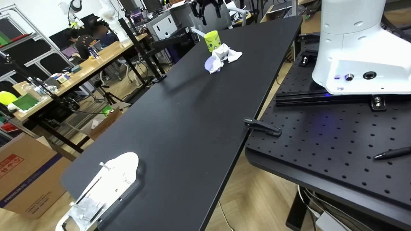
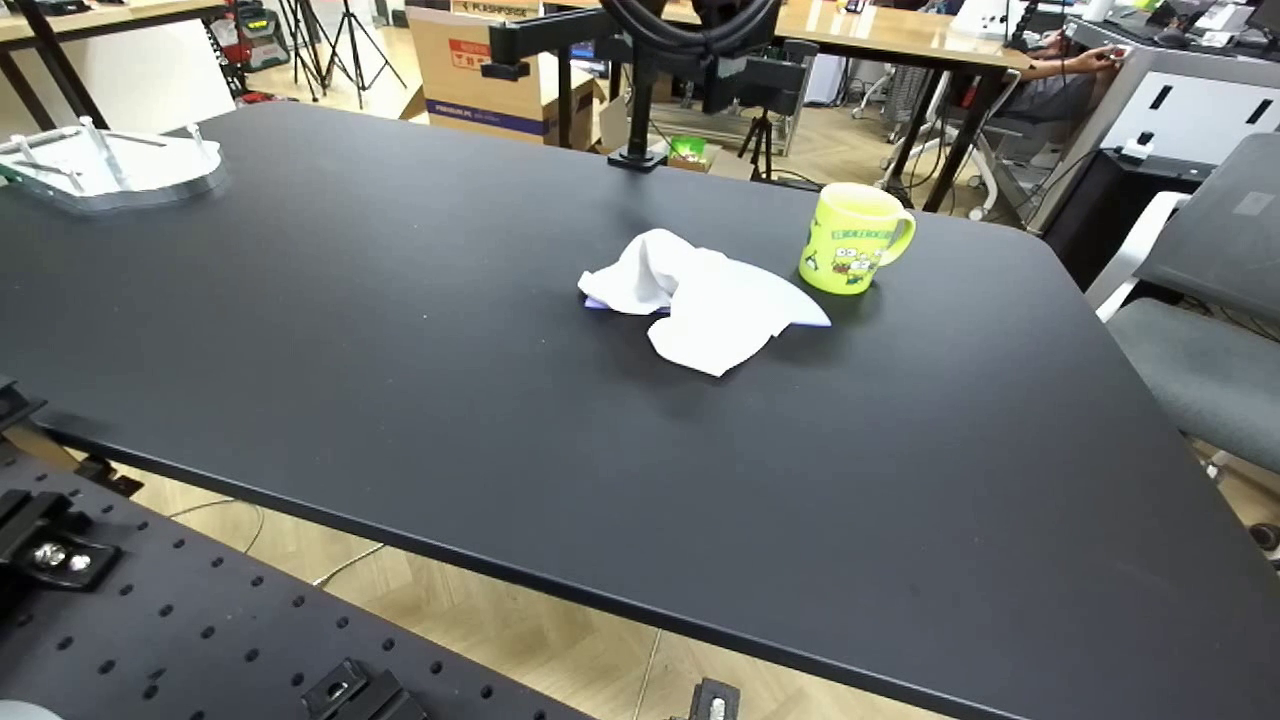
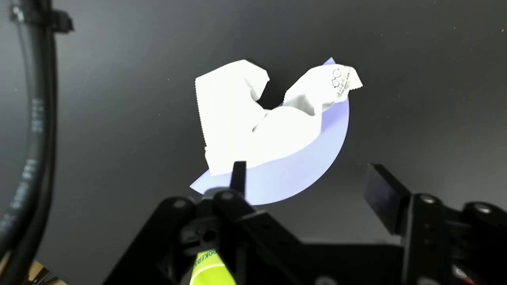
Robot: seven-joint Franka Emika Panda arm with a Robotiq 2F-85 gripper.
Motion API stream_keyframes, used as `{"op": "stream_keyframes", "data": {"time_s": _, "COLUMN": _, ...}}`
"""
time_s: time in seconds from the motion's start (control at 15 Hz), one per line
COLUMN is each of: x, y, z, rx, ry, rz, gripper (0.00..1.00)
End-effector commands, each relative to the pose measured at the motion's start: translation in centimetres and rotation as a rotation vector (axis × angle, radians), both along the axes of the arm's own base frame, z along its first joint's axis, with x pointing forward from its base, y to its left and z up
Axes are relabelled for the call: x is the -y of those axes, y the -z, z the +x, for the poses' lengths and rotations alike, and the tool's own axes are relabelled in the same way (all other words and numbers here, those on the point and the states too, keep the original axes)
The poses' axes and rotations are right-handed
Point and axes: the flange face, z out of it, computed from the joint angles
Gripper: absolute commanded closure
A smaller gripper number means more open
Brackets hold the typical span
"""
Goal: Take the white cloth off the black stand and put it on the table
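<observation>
The white cloth (image 3: 253,130) lies crumpled over a pale purple, fan-shaped sheet (image 3: 293,178) on the black table (image 3: 416,130). In both exterior views the cloth (image 1: 223,54) (image 2: 715,300) is on the table, partly covering the sheet. My gripper (image 3: 307,166) is open and empty. In the wrist view its left finger overlaps the edge of the cloth and sheet. In an exterior view the gripper (image 1: 212,19) hangs well above the table's far end, apart from the cloth. I see no black stand under the cloth.
A yellow-green mug (image 2: 850,240) stands close beside the sheet; it also shows in the wrist view (image 3: 214,271). A black post with an arm (image 2: 640,110) is clamped at the table edge. A white plate with pegs (image 1: 118,173) lies at the table's other end.
</observation>
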Motion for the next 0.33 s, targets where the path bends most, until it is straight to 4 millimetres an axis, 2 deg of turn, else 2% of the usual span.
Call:
{"op": "stream_keyframes", "data": {"time_s": 0.0, "x": -1.4, "y": -2.9, "z": -2.0, "rx": -0.01, "ry": 0.045, "rz": 0.023, "gripper": 0.0}}
{"op": "stream_keyframes", "data": {"time_s": 0.27, "x": -1.7, "y": -6.2, "z": -3.5, "rx": 0.06, "ry": 0.167, "rz": -0.001, "gripper": 0.0}}
